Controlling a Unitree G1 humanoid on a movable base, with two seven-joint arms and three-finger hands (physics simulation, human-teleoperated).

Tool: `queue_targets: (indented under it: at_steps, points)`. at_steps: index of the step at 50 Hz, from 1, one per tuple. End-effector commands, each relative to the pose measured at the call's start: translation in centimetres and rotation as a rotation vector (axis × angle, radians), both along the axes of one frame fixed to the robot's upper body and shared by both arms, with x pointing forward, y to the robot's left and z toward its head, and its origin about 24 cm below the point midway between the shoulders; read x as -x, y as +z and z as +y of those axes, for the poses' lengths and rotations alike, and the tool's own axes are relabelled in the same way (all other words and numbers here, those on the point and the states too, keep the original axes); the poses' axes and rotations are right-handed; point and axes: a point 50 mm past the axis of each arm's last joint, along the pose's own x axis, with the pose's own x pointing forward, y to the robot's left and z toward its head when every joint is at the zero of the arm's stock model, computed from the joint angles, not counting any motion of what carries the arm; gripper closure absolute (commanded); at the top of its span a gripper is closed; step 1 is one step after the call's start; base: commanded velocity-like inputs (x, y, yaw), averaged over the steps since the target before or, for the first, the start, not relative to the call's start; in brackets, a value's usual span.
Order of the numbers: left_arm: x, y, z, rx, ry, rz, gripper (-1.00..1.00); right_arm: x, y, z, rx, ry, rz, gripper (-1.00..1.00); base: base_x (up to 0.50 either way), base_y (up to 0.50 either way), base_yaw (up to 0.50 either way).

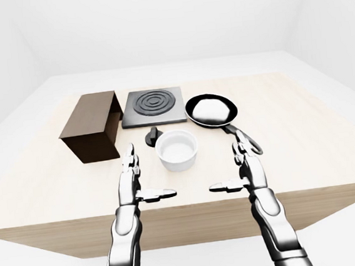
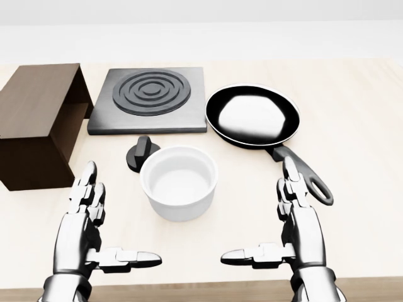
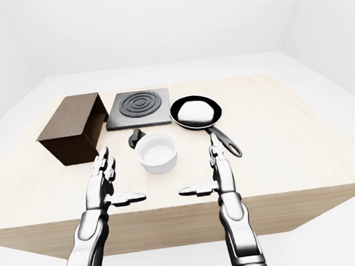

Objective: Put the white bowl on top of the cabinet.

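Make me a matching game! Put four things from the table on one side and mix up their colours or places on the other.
Things:
1. bowl
2. cabinet
3. frying pan
4. stove plate

Clues:
A. dark brown, at the head view's left
B. flat, with ring pattern
C. white, between both hands
D. black with a long handle

Pairs: 1-C, 2-A, 3-D, 4-B

Both arms reach up from the bottom of the head view, forearms roughly parallel. The left hand (image 2: 94,226) is spread, fingers pointing up the view, thumb jutting inward to the right. The right hand (image 2: 286,229) mirrors it, thumb pointing left; neither grasps anything.
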Motion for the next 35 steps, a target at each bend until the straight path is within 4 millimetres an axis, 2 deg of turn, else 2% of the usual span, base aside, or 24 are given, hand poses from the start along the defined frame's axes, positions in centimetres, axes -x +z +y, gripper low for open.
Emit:
queue_targets:
  at_steps: [1,14,35]
  points:
    - [0.28,0.22,0.76,-0.013,0.006,-0.013,-1.0,0.37,0.2,-0.5,0.018,0.003,-0.011,-1.0,0.0,0.0,0.0]
    - [0.27,0.13,0.63,-0.023,0.002,-0.013,-1.0,-0.29,-0.26,-0.5,0.031,-0.006,-0.007,-1.0,0.0,0.0,0.0]
    - [0.46,-0.29,0.19,-0.035,-0.011,-0.005,-1.0,0.37,-0.08,-0.22,0.039,0.0,-0.022,-1.0,0.16,0.0,0.0]
